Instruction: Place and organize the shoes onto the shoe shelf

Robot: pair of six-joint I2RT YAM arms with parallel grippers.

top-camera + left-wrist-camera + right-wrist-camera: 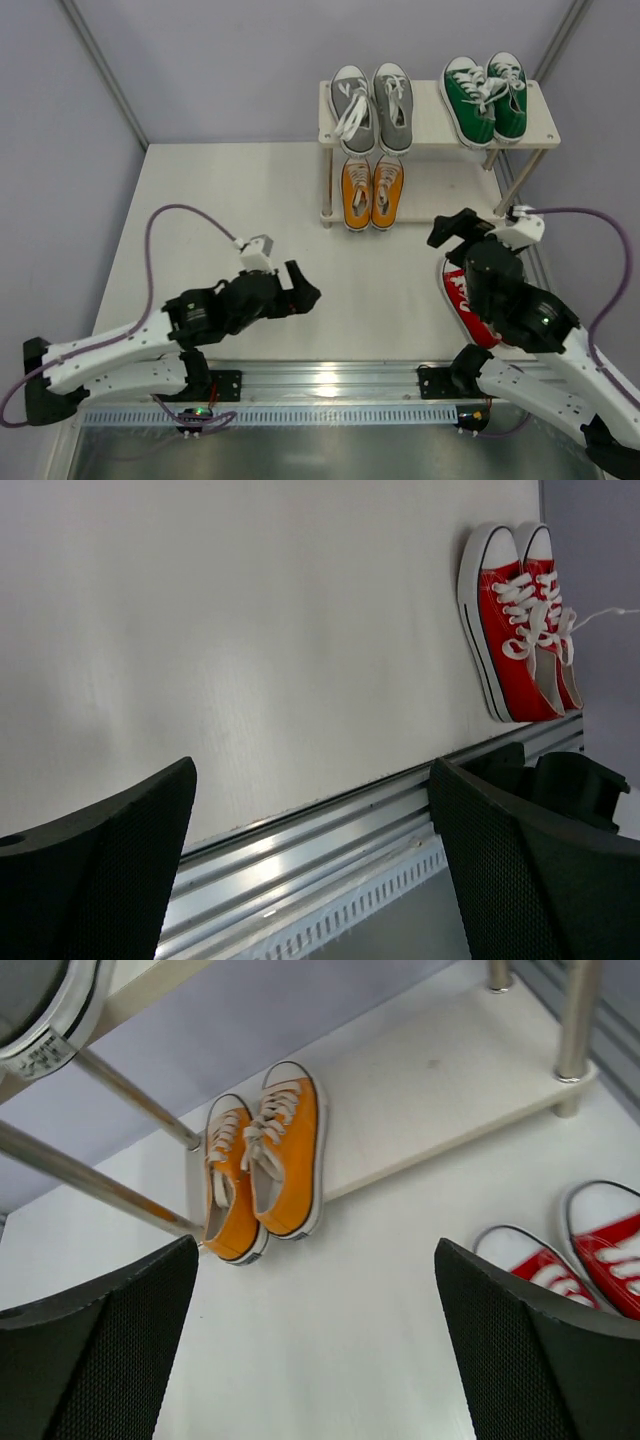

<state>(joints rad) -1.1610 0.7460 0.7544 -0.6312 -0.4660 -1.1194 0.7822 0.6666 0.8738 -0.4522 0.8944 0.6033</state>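
The shoe shelf [428, 118] stands at the upper right of the overhead view, at the far edge of the white worktop [230, 210]. On its top board a pair of grey shoes [372, 105] sits toward the left and a pair of green shoes [485, 98] toward the right, the two pairs apart. On the lower board a pair of orange shoes [372, 192] (white-laced) sits beneath the grey pair. A pair of red shoes [460, 295] lies side by side on the worktop at the lower right, off the shelf and near the metal rail [330, 378], largely covered from above by the right arm. The right claw [458, 232] hangs between the red pair and the shelf, fingers spread wide with nothing between them. Its wrist view shows the orange pair ahead and the red toes at the lower right. The left claw [300, 288] sits at lower centre-left, well apart from every shoe, likewise spread wide and holding nothing. Its wrist view looks across the worktop to the red pair at the upper right.
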